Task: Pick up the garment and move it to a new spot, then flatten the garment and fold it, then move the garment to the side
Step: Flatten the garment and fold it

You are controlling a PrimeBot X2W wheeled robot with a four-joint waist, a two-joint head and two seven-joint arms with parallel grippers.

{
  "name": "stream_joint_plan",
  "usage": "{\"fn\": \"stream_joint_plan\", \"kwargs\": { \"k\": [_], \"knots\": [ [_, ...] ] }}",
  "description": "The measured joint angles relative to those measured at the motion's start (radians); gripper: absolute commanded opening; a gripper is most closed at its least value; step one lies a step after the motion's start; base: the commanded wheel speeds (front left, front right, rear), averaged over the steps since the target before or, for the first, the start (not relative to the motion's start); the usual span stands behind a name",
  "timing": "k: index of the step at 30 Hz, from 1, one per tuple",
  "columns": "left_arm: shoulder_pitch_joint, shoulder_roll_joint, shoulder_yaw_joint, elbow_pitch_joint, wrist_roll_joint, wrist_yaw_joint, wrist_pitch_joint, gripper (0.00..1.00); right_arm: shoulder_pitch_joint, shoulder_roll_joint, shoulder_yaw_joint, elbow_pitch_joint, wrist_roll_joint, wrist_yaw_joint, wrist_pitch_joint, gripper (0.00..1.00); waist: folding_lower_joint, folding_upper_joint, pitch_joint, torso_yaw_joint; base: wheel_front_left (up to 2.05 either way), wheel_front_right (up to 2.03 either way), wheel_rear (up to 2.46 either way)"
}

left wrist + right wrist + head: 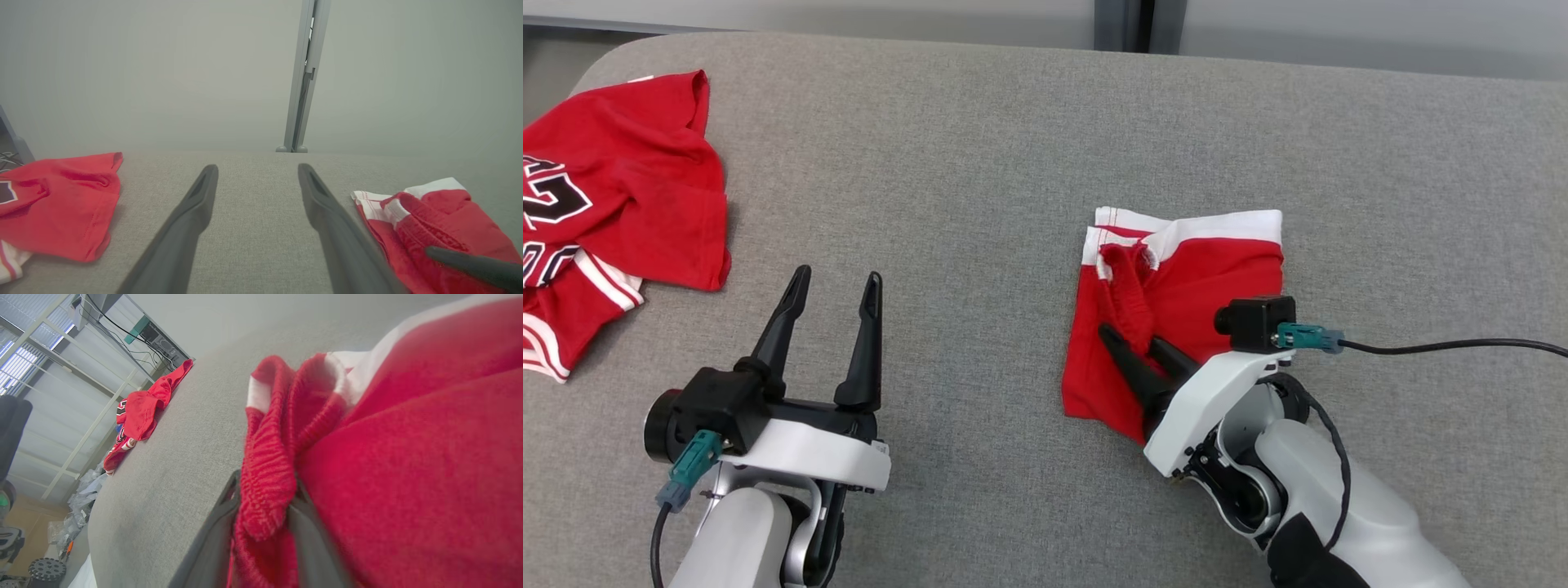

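Jaws of the right gripper (1131,336) pinch the waistband (265,486) of the red shorts (1225,269). Left of the red shorts, the left gripper (839,274) hovers, jaws spread; farther left lies the garment (645,180).

The garment (629,188), a red jersey with black numerals outlined in white and red-and-white striped trim, lay crumpled and partly folded over itself on the grey surface (1013,147). It sat off to the left of the left gripper (840,275), apart from its spread fingers. One red edge lay flat nearest that gripper, and the striped trim was bunched below.
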Motion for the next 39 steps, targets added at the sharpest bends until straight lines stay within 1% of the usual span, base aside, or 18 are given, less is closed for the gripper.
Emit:
{"fn": "stream_joint_plan", "kwargs": {
  "k": [3,6,9,11,14,16,18,21,23,27,31,34,39],
  "knots": [
    [-0.002,-0.001,0.001,0.006,0.002,-0.002,0.0,1.0,-0.017,0.0,0.05,0.012,0.023,0.0,-0.023,1.0,0.0,0.0,0.003,-0.002,0.0,0.0,0.0],
    [-0.008,-0.002,0.002,0.008,0.005,-0.002,-0.001,1.0,-0.024,0.0,0.1,-0.002,0.039,0.0,-0.047,1.0,0.0,0.0,0.003,-0.009,0.0,0.0,0.0],
    [-0.01,-0.003,0.006,0.008,0.006,-0.004,-0.002,1.0,-0.032,0.0,0.157,-0.023,0.037,0.0,-0.066,1.0,0.0,0.0,0.001,-0.019,0.0,0.0,0.0],
    [-0.01,-0.004,0.008,0.009,0.006,-0.005,-0.002,1.0,-0.039,0.002,0.199,-0.032,0.008,0.0,-0.076,1.0,0.0,0.0,0.0,-0.026,0.0,0.0,0.0],
    [-0.01,-0.006,0.009,0.009,0.008,-0.005,-0.002,1.0,-0.045,0.003,0.228,-0.016,-0.038,0.0,-0.094,1.0,0.0,0.0,-0.004,-0.035,0.0,0.0,0.0],
    [-0.01,-0.008,0.01,0.009,0.009,-0.006,-0.002,1.0,-0.045,0.002,0.227,-0.017,-0.039,0.0,-0.109,1.0,0.0,0.0,-0.008,-0.04,0.0,0.0,0.0],
    [-0.01,-0.009,0.012,0.007,0.011,-0.009,-0.002,1.0,-0.044,0.003,0.216,-0.01,-0.067,0.0,-0.127,1.0,0.0,0.0,-0.011,-0.045,0.0,0.0,0.0],
    [-0.008,-0.009,0.015,0.006,0.013,-0.009,-0.002,1.0,-0.042,0.003,0.162,-0.021,-0.075,0.0,-0.16,1.0,0.0,0.0,-0.018,-0.051,0.0,0.0,0.0],
    [-0.002,-0.008,0.018,0.005,0.014,-0.009,-0.002,1.0,-0.03,-0.003,0.108,-0.048,-0.078,0.0,-0.175,1.0,0.0,0.0,-0.023,-0.056,0.0,0.0,0.0],
    [0.005,-0.002,0.026,-0.004,0.021,-0.005,-0.003,1.0,0.011,-0.047,-0.044,-0.12,-0.13,0.0,-0.189,1.0,0.0,0.0,-0.039,-0.07,0.0,0.0,0.0],
    [0.008,0.006,0.031,-0.018,0.028,0.005,-0.003,1.0,0.087,-0.086,-0.278,-0.241,-0.276,0.0,-0.192,1.0,0.0,0.0,-0.052,-0.085,0.0,0.0,0.0],
    [0.019,0.013,0.036,-0.03,0.032,0.013,-0.003,1.0,0.173,-0.093,-0.416,-0.313,-0.405,0.0,-0.193,1.0,0.0,0.0,-0.063,-0.096,0.0,0.0,0.0],
    [0.032,0.026,0.039,-0.041,0.033,0.026,0.002,1.0,0.299,-0.09,-0.58,-0.399,-0.573,0.0,-0.175,1.0,0.0,0.0,-0.085,-0.109,0.0,0.0,0.0]
  ]
}}
